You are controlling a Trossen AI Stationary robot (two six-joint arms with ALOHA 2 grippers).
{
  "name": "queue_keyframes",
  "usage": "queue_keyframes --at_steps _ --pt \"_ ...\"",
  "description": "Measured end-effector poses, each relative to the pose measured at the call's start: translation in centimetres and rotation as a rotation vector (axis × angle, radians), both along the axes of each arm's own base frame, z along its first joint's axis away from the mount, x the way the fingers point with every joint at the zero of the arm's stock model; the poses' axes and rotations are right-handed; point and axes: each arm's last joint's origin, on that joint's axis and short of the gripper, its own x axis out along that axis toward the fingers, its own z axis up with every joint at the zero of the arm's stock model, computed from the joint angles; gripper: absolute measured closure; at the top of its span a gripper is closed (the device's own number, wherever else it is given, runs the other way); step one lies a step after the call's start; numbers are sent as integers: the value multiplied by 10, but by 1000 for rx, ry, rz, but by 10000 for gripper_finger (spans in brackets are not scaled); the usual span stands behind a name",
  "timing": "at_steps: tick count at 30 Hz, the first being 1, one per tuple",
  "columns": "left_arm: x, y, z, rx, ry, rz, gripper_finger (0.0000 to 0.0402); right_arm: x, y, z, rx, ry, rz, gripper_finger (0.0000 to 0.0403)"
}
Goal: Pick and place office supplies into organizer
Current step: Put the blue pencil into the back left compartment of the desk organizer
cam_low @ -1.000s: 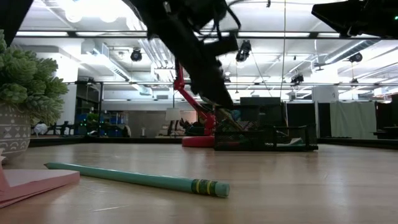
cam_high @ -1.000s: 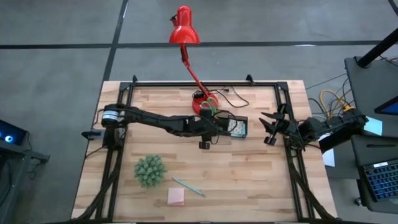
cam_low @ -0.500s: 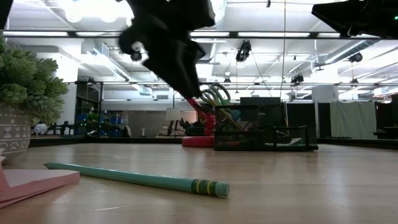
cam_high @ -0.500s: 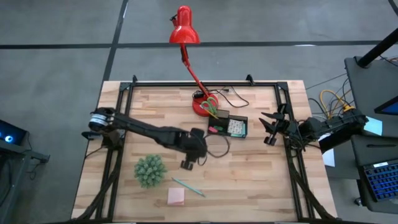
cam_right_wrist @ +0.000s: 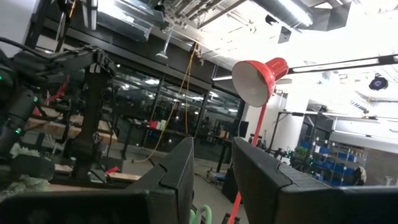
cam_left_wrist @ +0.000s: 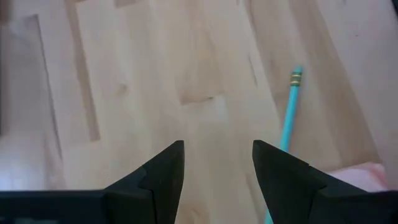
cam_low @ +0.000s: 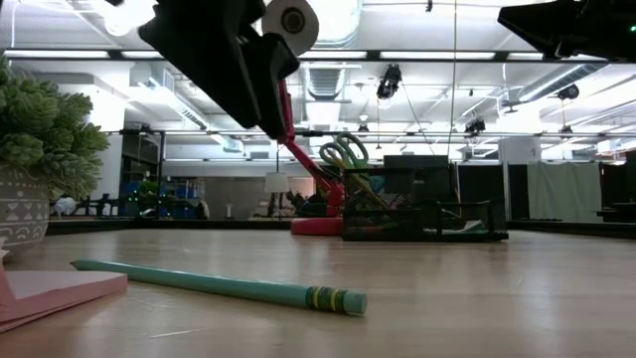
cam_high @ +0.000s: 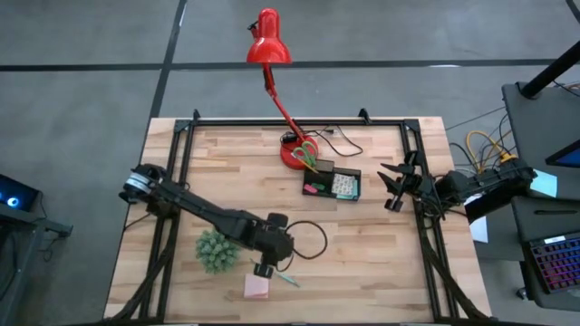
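Note:
A teal pen with a banded end lies flat on the table near the front. A pink sticky-note pad lies beside it. My left gripper hangs open above the table next to the pen, pointing steeply down, with only bare wood between its fingers. The black organizer stands at mid-table. Green-handled scissors stand upright in it, and a pale pad and a pink piece lie in it. My right gripper waits open at the right edge.
A fuzzy green ball in a pot stands just left of my left gripper. The red lamp's base sits behind the organizer, its head beyond the far edge. Bare wood lies between the organizer and the pen.
My left gripper has swung from the organizer toward the table's near edge and leftward, over to the teal pen, tipping more steeply down and staying open. The scissors, hidden by the arm in the low view a second ago, now show standing in the organizer.

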Motion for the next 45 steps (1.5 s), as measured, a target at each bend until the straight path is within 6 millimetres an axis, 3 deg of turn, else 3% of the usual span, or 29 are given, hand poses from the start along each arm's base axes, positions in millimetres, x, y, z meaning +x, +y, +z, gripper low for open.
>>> queue_keyframes --at_steps 6,12,28,45 --pt "-7 -20 -5 -43 20 21 226 0 0 0 25 -4 12 303" --pt "-5 -39 -28 -36 63 -7 226 2 0 -3 20 24 13 303" --pt "3 -52 -66 -16 167 -55 226 2 1 -4 15 40 13 303" --pt "9 -54 -82 -15 228 -61 226 2 1 -4 16 36 12 303"
